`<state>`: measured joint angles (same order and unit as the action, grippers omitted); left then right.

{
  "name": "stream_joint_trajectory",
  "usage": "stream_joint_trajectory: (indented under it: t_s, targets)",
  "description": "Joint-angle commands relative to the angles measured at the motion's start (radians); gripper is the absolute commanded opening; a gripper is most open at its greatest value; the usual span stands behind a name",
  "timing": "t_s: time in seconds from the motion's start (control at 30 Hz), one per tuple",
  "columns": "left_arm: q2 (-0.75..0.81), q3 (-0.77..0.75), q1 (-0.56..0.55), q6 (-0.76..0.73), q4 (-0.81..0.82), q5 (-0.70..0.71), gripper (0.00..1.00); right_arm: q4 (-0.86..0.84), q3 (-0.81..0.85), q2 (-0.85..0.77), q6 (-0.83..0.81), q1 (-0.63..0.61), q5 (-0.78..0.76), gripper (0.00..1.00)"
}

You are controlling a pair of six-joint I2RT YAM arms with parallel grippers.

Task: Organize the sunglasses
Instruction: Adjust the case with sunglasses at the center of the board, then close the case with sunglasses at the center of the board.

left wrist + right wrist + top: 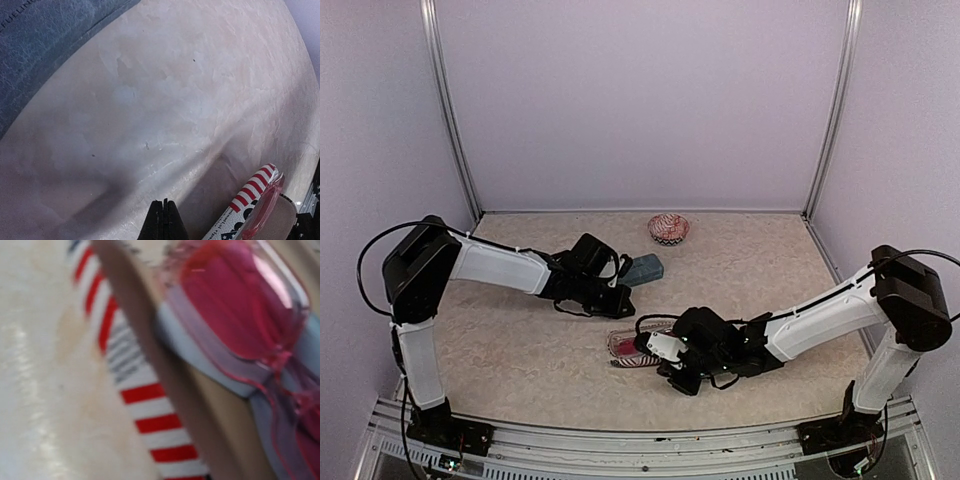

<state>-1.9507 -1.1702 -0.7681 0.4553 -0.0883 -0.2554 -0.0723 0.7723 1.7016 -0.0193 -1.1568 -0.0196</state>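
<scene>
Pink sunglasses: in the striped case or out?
In. The pink sunglasses rest on the pale lining of the open striped case.

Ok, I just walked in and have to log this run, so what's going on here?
The right gripper is down at an open red-and-white striped case mid-table, where the pink-red sunglasses rest on the lining. Whether its fingers hold them cannot be told. The left gripper, fingers shut on nothing, sits low beside the blue-teal case. A round patterned pouch lies at the back.
</scene>
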Motion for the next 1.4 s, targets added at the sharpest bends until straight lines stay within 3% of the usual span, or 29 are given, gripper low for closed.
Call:
stream_joint_trajectory:
  t_s: [0.0, 0.87, 1.23, 1.37]
  targets:
    - [-0.018, -0.009, -0.029, -0.039, -0.032, -0.028, 0.00, 0.002, 0.007, -0.027, 0.038, -0.003, -0.082, 0.00]
    - [0.141, 0.196, -0.111, 0.015, 0.058, -0.066, 0.00, 0.065, -0.053, -0.116, 0.206, 0.135, -0.091, 0.00]
    - [0.175, 0.210, -0.112, 0.063, -0.024, 0.123, 0.00, 0.102, -0.063, -0.128, 0.274, 0.177, -0.079, 0.00]
    - [0.155, 0.200, -0.112, 0.080, -0.025, 0.125, 0.00, 0.093, -0.064, -0.111, 0.330, 0.190, -0.053, 0.00]
